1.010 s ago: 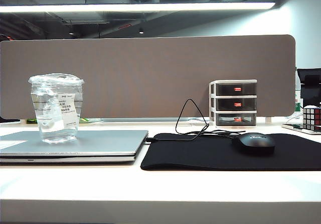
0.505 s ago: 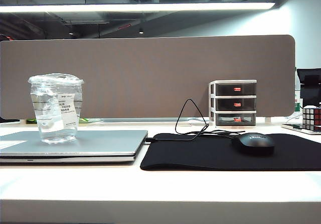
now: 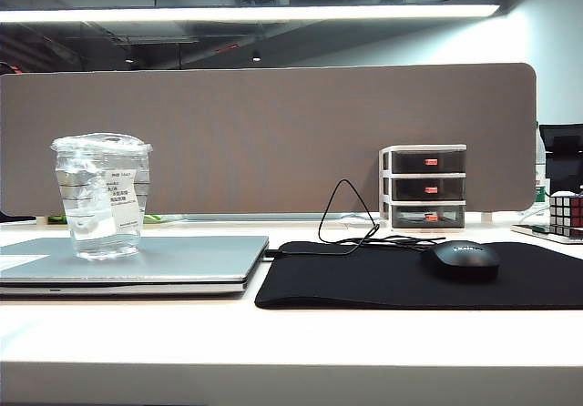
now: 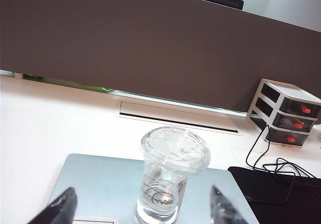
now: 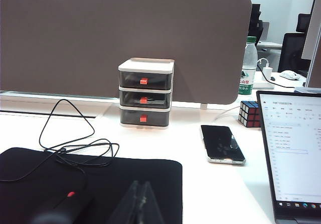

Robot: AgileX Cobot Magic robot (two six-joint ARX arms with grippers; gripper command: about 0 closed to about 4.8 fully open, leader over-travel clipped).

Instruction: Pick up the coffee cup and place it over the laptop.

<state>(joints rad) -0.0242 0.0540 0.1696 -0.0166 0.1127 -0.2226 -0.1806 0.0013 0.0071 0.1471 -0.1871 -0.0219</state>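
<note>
The clear coffee cup [image 3: 100,197] with its domed lid stands upright on the closed silver laptop [image 3: 182,260] at the left of the desk. In the left wrist view the cup [image 4: 173,169] rests on the laptop lid [image 4: 95,184]. My left gripper [image 4: 143,210] is open, its two fingertips apart in front of the cup and clear of it. My right gripper [image 5: 143,201] is shut and empty, held in front of the black mouse mat [image 5: 125,174]. Neither gripper shows in the exterior view.
A black mouse [image 3: 465,258] with a looped cable lies on the mouse mat [image 3: 383,279]. A three-drawer organiser [image 3: 424,187] stands by the grey divider. On the right are a Rubik's cube [image 5: 249,113], a phone [image 5: 222,143], a bottle [image 5: 248,66] and an open laptop [image 5: 293,153].
</note>
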